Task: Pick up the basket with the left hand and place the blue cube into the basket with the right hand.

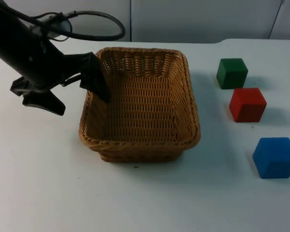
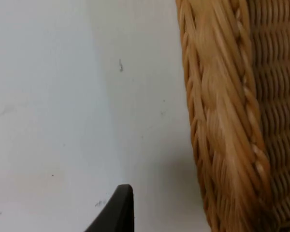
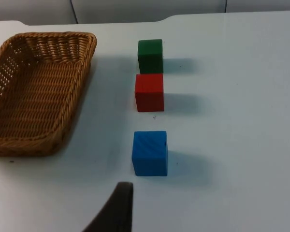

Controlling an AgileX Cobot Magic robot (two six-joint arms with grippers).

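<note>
The left gripper [image 1: 76, 93] stands wide open astride the basket [image 1: 140, 104] rim, one finger inside, one outside, holding nothing. Risk: a shallow bite lets the rim slip free. The right gripper waits short of the blue cube [image 3: 150, 152], wide open.

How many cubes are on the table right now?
3, all to the right of the wicker basket: the green cube farthest back, the red cube just in front of it, and the blue cube nearest the front edge. None is inside the basket.
</note>
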